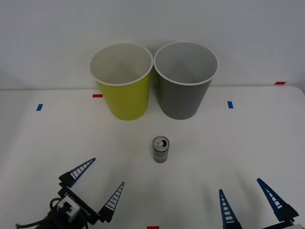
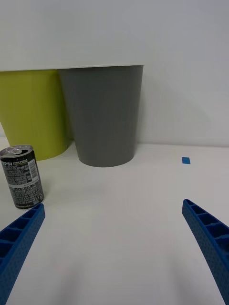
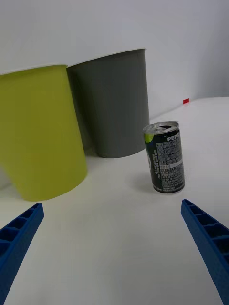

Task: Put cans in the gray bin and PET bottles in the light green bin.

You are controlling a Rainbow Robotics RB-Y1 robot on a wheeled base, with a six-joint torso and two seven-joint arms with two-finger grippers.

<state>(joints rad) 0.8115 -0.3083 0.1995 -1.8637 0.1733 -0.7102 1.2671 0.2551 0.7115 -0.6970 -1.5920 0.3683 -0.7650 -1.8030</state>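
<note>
Before us, our upright dark can (image 1: 161, 150), silver top skyward, between our spread-fingered left gripper (image 1: 98, 183) and right gripper (image 1: 245, 196).

can (image 1: 161, 150) upright before two bins; light green bin (image 1: 122, 81) left, seemingly touching gray bin (image 1: 185, 79).

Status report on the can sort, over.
Left gripper and right gripper open, low near table edge. Can upright on table, untouched, in front of gray bin and green bin. Path clear.

White table (image 1: 47, 143) w/ blue tape marks (image 1: 39, 107), red tape marks (image 1: 97, 96); white wall (image 1: 47, 38) behind.
</note>
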